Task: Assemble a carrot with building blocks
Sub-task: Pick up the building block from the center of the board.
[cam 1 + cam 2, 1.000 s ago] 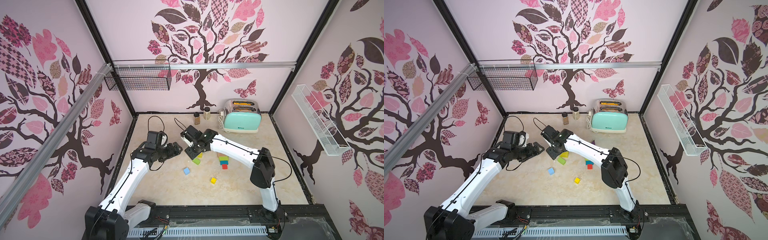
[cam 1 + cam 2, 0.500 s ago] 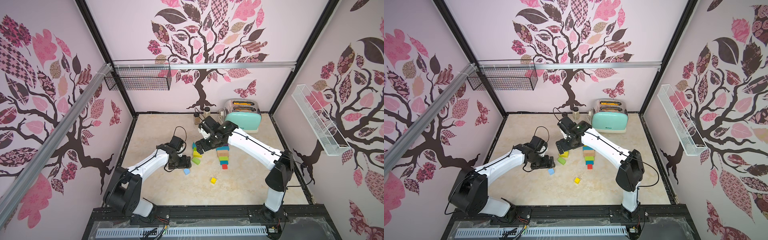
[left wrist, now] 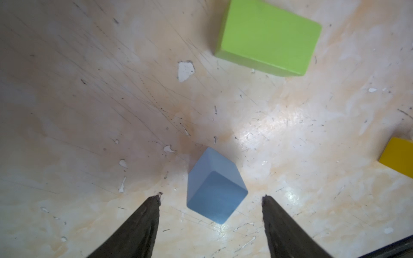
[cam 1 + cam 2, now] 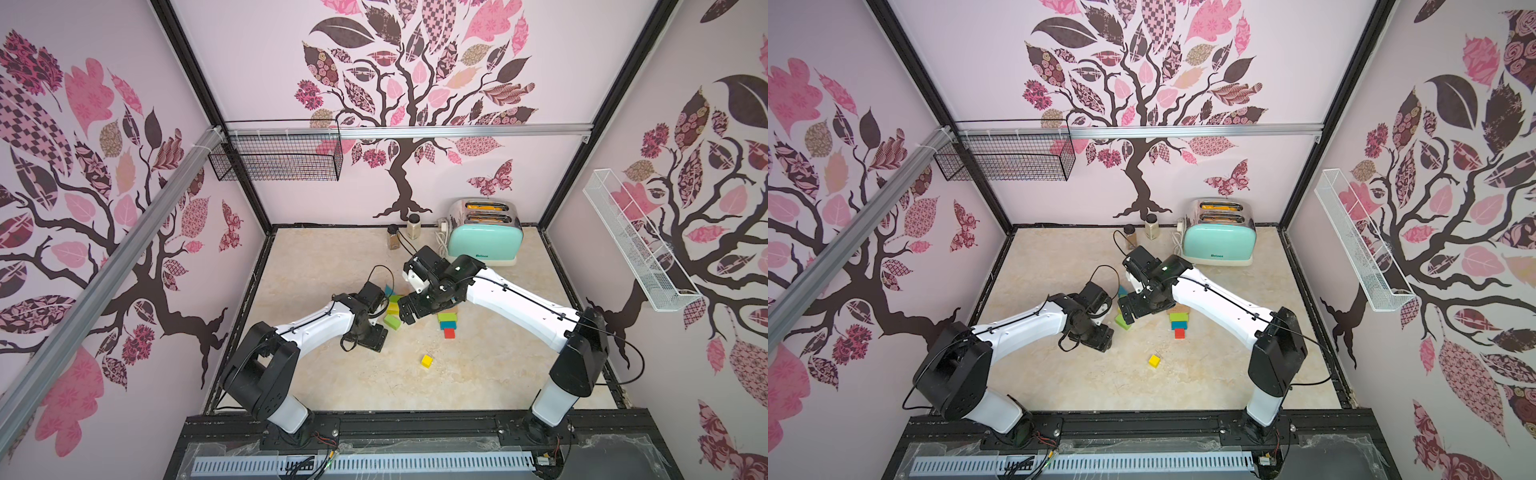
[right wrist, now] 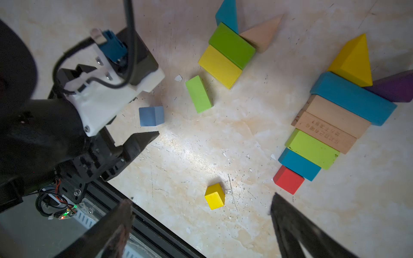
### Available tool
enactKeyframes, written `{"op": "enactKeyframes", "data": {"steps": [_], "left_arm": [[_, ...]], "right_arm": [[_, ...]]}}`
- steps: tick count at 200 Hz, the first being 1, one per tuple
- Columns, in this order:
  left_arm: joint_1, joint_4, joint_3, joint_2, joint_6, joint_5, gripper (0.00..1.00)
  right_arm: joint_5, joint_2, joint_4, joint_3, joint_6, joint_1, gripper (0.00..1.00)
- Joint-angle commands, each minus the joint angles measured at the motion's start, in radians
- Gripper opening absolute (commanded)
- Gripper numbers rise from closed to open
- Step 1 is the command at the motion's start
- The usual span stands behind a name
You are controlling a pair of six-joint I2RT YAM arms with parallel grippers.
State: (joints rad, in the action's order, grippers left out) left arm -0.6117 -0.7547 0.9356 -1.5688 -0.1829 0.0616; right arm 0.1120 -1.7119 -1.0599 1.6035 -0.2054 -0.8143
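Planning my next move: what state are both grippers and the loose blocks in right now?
left gripper: open, straddling light blue cube, no contact
right gripper: open, empty
light blue cube: resting flat, ungripped
yellow cube: loose, standing alone
light green brick: loose, lying flat

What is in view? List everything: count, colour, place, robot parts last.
block row: eight, red, teal, lime, wood, yellow, purple; mid-table.
block cluster: four, yellow, green, teal, wood; beside the row.
lime brick: one, loose by the cluster.
light blue cube: one, at the left gripper, untouched.
yellow cube: one, alone, toward the front edge.
spice jars: two, brown and pale, back edge.
toaster: one, mint, back edge.
wire basket: one, black, back wall.
wire rack: one, white, right wall.
left gripper: one, black, open astride the blue cube.
right gripper: one, black, open, empty.
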Motion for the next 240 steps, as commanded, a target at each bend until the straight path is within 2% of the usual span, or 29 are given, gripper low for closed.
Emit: {"op": "enactKeyframes", "data": {"steps": [1,11,42,112,176,240], "left_arm": [[-0.002,0.006,-0.004,-0.024,0.028,-0.025,0.68],[-0.003,0.007,-0.005,-0.030,0.024,-0.024,0.62],[-0.003,0.006,0.004,-0.057,0.025,-0.039,0.59],[-0.009,0.008,0.023,-0.066,0.003,-0.015,0.29],[-0.022,0.057,0.071,-0.096,-0.145,0.050,0.29],[-0.050,0.083,0.136,-0.188,-0.206,0.062,0.29]], "right_arm": [[0.011,0.030,0.023,-0.001,-0.007,0.002,0.99],[0.010,0.032,0.023,-0.002,-0.008,0.003,0.99],[0.005,0.033,0.023,-0.001,-0.007,0.002,0.99],[-0.008,0.037,0.035,-0.012,-0.022,0.003,0.99],[-0.015,0.050,0.031,-0.017,-0.022,0.002,0.99],[-0.018,0.069,0.033,-0.043,-0.017,0.002,0.99]]}}
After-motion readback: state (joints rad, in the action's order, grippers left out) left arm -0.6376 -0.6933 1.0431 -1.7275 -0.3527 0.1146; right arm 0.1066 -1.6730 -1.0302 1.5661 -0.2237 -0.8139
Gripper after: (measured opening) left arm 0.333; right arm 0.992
